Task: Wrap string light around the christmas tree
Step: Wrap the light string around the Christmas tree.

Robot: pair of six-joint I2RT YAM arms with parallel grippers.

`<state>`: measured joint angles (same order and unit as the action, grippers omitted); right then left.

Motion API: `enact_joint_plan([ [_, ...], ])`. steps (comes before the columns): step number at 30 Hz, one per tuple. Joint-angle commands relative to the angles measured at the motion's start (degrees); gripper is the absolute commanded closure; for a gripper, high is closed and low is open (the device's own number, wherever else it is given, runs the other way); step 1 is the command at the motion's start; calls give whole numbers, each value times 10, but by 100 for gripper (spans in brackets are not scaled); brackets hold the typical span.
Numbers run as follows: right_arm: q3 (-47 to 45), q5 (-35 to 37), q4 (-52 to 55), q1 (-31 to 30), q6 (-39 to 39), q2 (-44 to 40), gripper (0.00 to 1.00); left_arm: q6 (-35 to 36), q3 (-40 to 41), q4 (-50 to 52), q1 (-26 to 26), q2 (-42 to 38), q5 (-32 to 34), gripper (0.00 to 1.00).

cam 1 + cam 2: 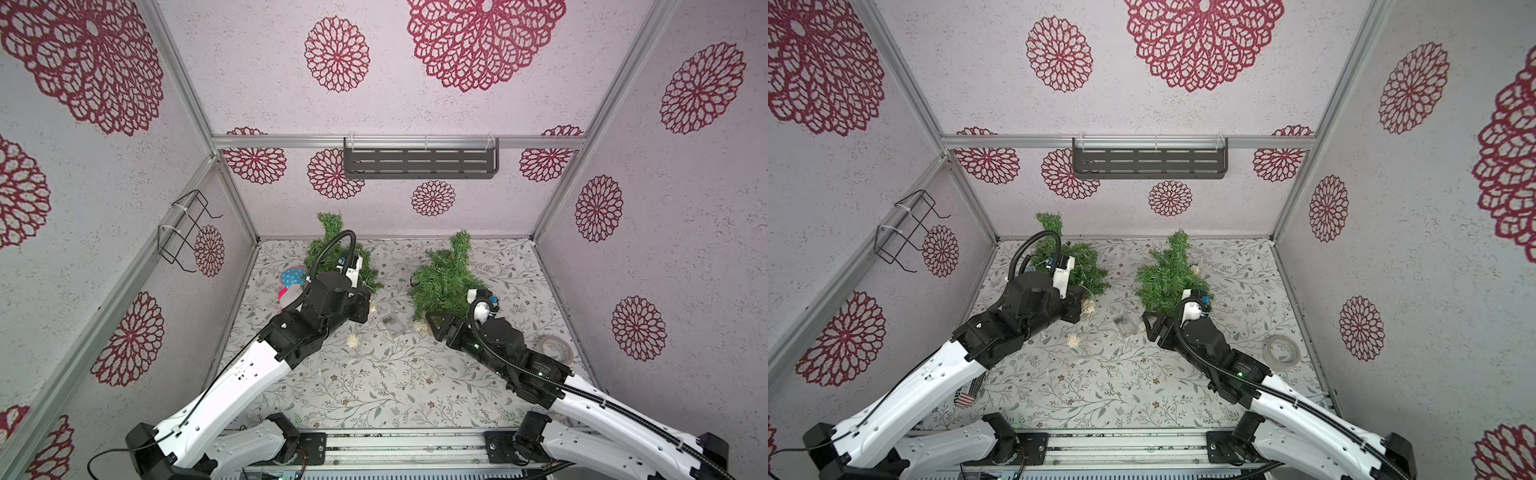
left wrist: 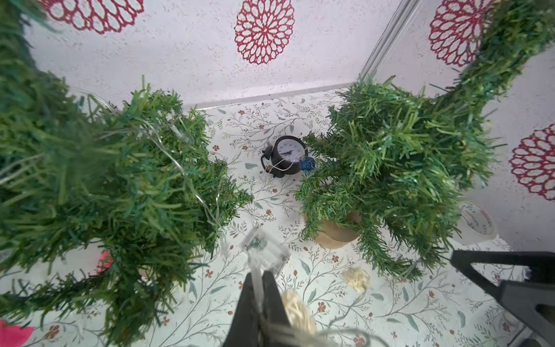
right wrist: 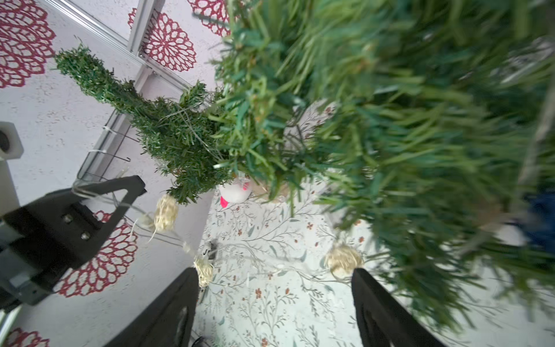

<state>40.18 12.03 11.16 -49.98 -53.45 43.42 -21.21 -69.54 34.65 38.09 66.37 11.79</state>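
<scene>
Left tool (image 2: pixel 259 288): pressed together, pinching the string light (image 2: pixel 265 254) high above the bench. Right tool (image 3: pixel 274 300): spread wide, holding nothing. Two Christmas trees on the bench (image 1: pixel 374 386): left tree (image 1: pixel 328 228), right tree (image 1: pixel 446 278). Three straw balls (image 3: pixel 164 213) counted. The strand trails off the left tree to lie between both tools.
</scene>
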Motion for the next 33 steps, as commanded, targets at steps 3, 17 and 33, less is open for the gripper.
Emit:
enact_joint_plan([
  [3,67,35,131,43,117,-47,14,-18,-94,70,-50,53,-5,100],
  [17,184,2,73,312,288,62,25,-18,-459,161,-102,332,-71,100],
  [33,401,-328,-171,459,275,526,58,228,-687,5,-98,568,-39,100],
])
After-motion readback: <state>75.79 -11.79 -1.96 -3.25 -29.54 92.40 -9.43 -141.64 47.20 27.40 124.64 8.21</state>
